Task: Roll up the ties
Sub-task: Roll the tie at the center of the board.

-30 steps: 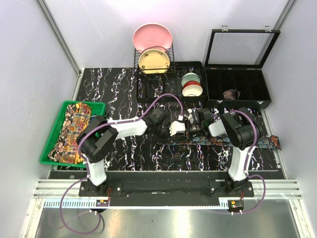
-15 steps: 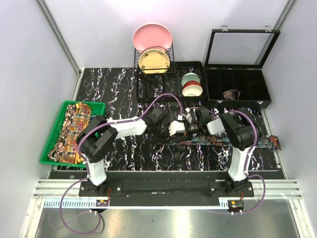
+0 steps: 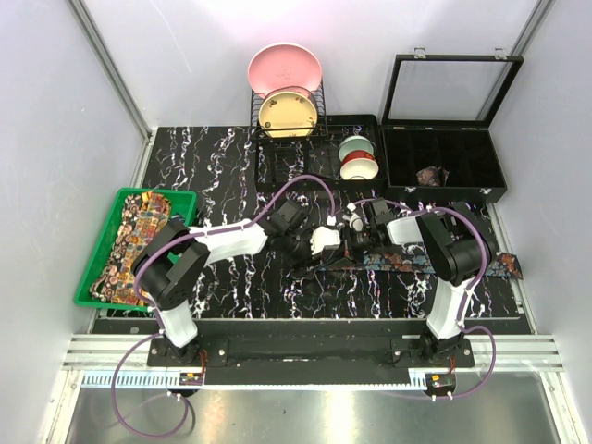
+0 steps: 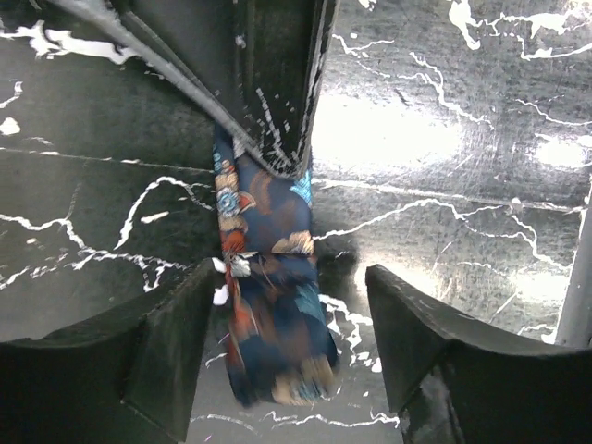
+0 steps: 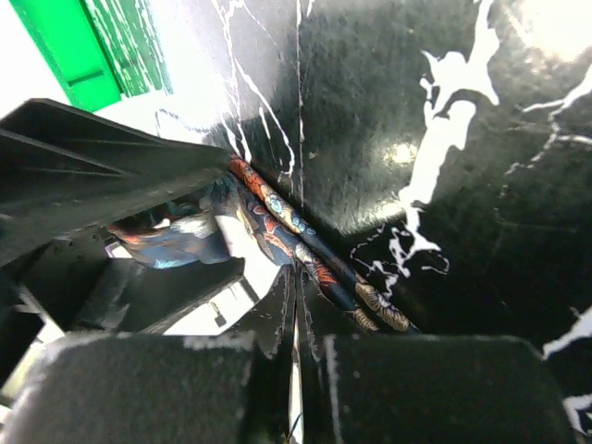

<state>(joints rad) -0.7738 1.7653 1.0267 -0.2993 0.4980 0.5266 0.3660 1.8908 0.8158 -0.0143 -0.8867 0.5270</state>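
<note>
A dark blue tie (image 3: 435,262) with reddish motifs lies along the marble table toward the right edge. Its near end (image 4: 273,324) rests on the table between the fingers of my left gripper (image 4: 287,347), which stands open around it without touching. In the top view the left gripper (image 3: 319,242) is at the table's middle. My right gripper (image 3: 355,238) faces it, and its fingers (image 4: 268,83) are shut on the same tie (image 5: 310,245) just behind that end. Several yellow-orange paisley ties (image 3: 139,242) fill the green tray. A rolled brownish tie (image 3: 431,175) sits in the black box.
The green tray (image 3: 91,277) stands at the left edge. An open black compartment box (image 3: 444,166) is at the back right. A dish rack (image 3: 287,116) with pink and yellow plates and stacked bowls (image 3: 357,157) stand at the back. Purple cables loop over both arms.
My left gripper has opened and let go of the tie's end. My right gripper has shut on the tie. Both wrists shifted slightly left.
</note>
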